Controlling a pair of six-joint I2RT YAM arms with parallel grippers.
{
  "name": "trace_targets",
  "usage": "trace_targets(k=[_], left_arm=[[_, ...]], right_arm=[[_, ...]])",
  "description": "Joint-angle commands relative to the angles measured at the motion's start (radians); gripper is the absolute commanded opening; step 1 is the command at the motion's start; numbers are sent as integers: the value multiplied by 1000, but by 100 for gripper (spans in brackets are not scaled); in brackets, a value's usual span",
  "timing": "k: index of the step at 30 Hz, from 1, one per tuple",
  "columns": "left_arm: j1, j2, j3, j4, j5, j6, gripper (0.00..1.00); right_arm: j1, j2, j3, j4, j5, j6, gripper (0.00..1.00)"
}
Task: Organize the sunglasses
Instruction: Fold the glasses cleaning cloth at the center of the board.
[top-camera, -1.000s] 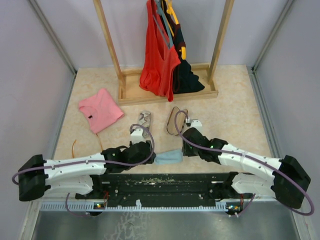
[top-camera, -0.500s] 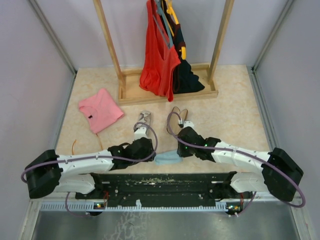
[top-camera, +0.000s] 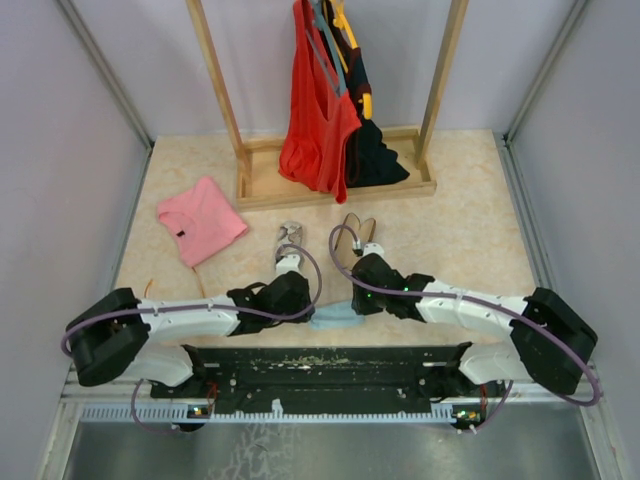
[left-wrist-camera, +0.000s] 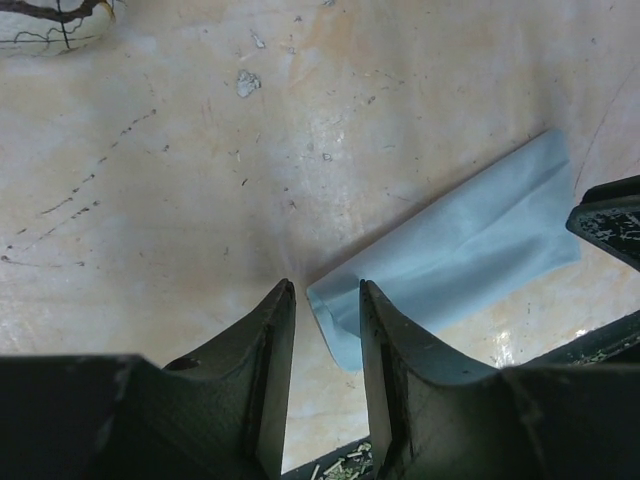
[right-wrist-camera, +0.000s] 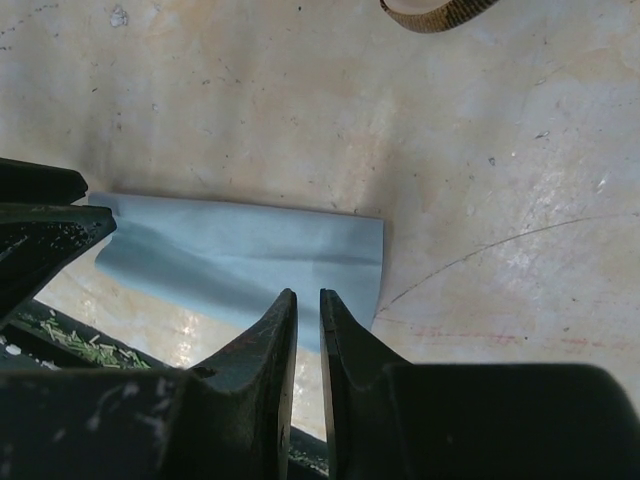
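The sunglasses lie on the table beyond the left wrist; one dark-rimmed clear lens shows at the top left of the left wrist view. A light blue cloth lies folded at the near edge between both arms. My left gripper is slightly open, with the cloth's left corner between its fingertips. My right gripper hangs over the cloth's right end. Its fingers stand a narrow gap apart, with nothing held.
A brown case lies open beyond the right wrist, and its rim shows in the right wrist view. A pink garment lies at the left. A wooden rack base with hanging red and dark clothes stands at the back. A black rail runs along the near edge.
Both arms have swung inward at the elbows. Their grippers have come down to the two ends of the blue cloth. The sunglasses have not moved.
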Motion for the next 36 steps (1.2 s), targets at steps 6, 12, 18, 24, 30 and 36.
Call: trace_targets(k=[6, 12, 18, 24, 30, 36], left_arm=[[21, 36, 1, 68, 34, 19, 23], [31, 72, -12, 101, 58, 21, 4], [45, 96, -1, 117, 59, 49, 0], [71, 130, 35, 125, 64, 106, 0], [91, 135, 75, 86, 69, 161, 0], [91, 62, 43, 46, 79, 155, 11]], right_arm=[[-11, 49, 30, 84, -12, 14, 15], [-15, 95, 24, 89, 21, 24, 12], [-16, 130, 23, 102, 57, 36, 8], [-21, 170, 40, 92, 86, 39, 7], [-23, 166, 57, 73, 86, 38, 6], [-22, 81, 51, 43, 110, 36, 8]])
